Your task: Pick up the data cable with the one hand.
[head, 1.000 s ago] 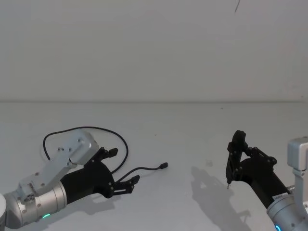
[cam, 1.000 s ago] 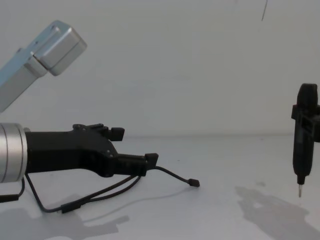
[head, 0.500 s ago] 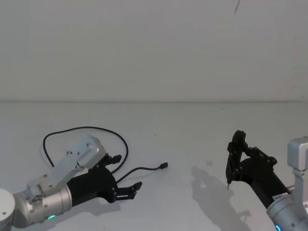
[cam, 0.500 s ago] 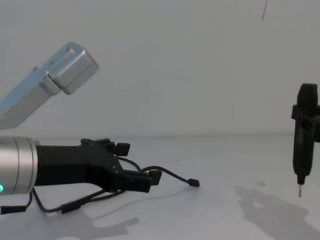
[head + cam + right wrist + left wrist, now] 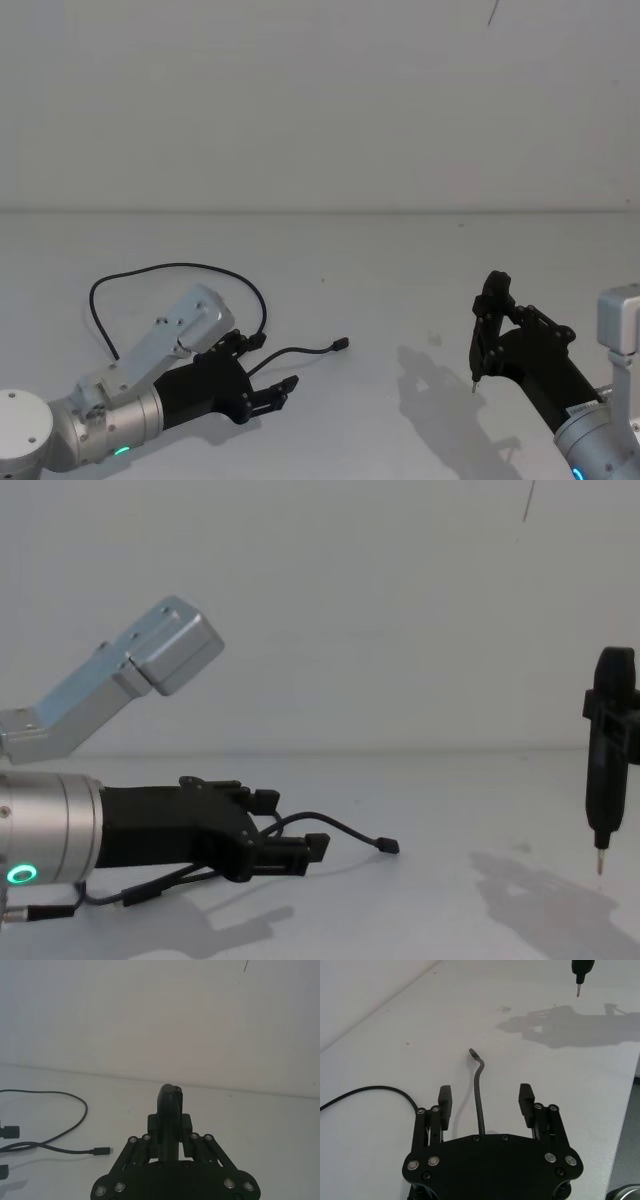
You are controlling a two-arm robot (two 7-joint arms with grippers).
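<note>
While the white table (image 5: pixel 400 300) is spreading out before us, we are holding our left gripper (image 5: pixel 272 365) low over its left part, fingers (image 5: pixel 445 1104) spread wide and clamping nothing, and our right gripper (image 5: pixel 484 330) is hanging above the right side, well apart. The data cable (image 5: pixel 180 266) is lying on the table, its plug end running out between those wide fingers, neither one touching it.

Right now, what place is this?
Probably a robot test bench: plain white table, blank white wall, thin black data cable straddled by the wide black left gripper; slim black right gripper hovers aside.
</note>
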